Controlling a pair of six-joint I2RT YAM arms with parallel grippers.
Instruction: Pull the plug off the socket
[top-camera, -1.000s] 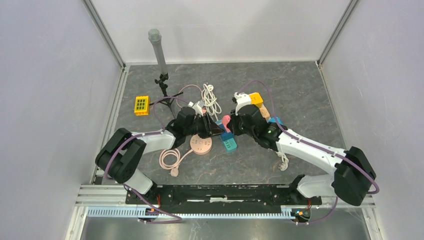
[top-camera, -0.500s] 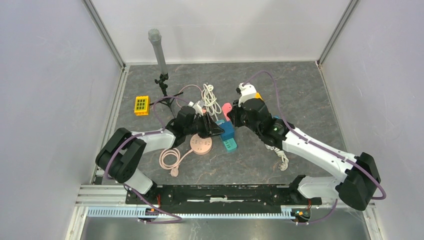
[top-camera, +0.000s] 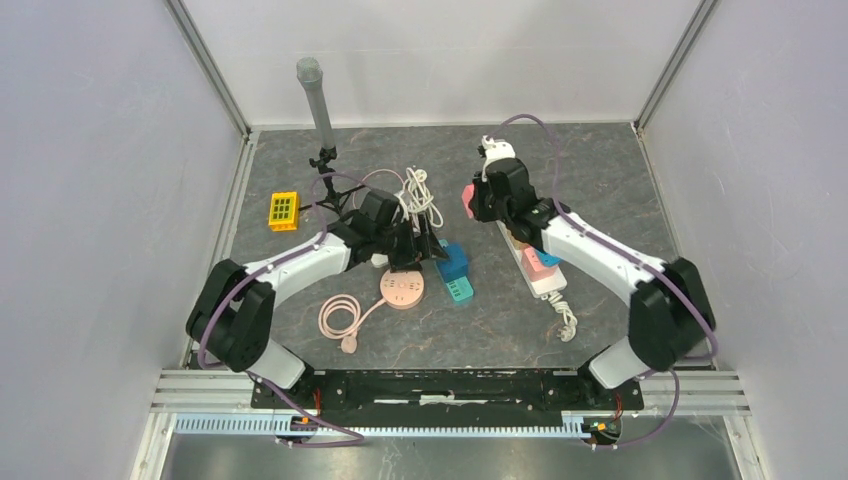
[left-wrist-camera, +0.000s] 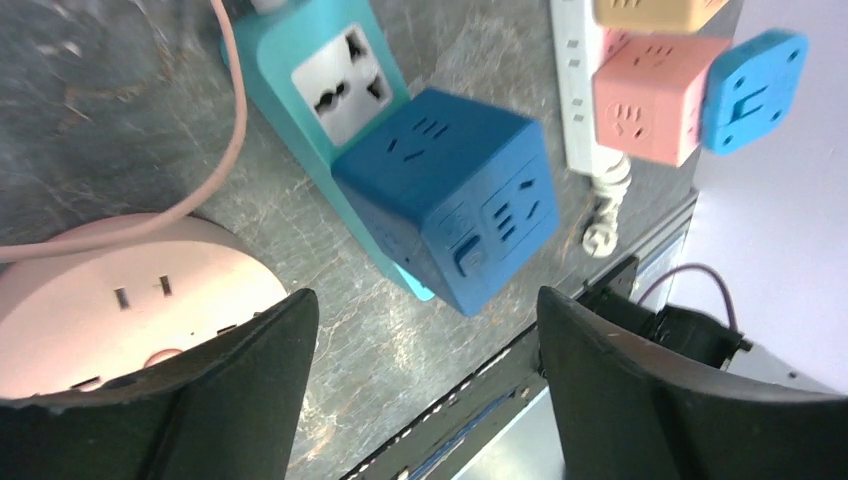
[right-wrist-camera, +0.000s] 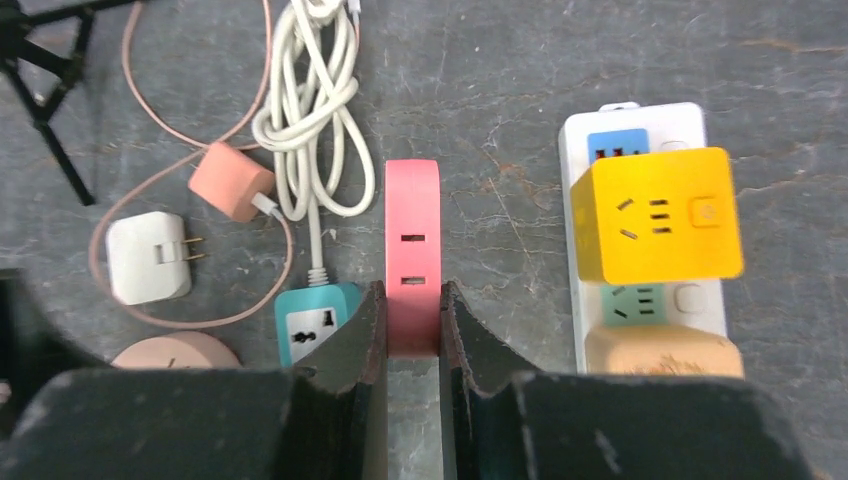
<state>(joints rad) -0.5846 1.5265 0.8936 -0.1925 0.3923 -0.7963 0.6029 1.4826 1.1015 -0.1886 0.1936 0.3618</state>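
Currently we see the right gripper (right-wrist-camera: 412, 292) clamped on the flat pink plug (right-wrist-camera: 412, 235). Its two dark fingers (right-wrist-camera: 355, 340) press both sides of the plug's near end, and two slots show on the plug face. From the top view the plug (top-camera: 467, 198) sits well apart from the teal socket strip (top-camera: 460, 288), out over the grey stone-look table (top-camera: 600, 185). It lies between the coiled white cable (right-wrist-camera: 310, 130) and the white power strip (right-wrist-camera: 640, 125), which carries a yellow cube adapter (right-wrist-camera: 655, 215). We cannot tell how high the plug is held.

The left gripper (left-wrist-camera: 425, 300) has its jaws spread wide and holds nothing. It hovers above the teal strip (left-wrist-camera: 300, 60), with one universal outlet bare and a dark blue cube adapter (left-wrist-camera: 450, 190) sitting on it. Neither finger (left-wrist-camera: 230, 390) touches the cube. A round pink socket hub (left-wrist-camera: 120, 300) lies just beside the strip, under the left finger.
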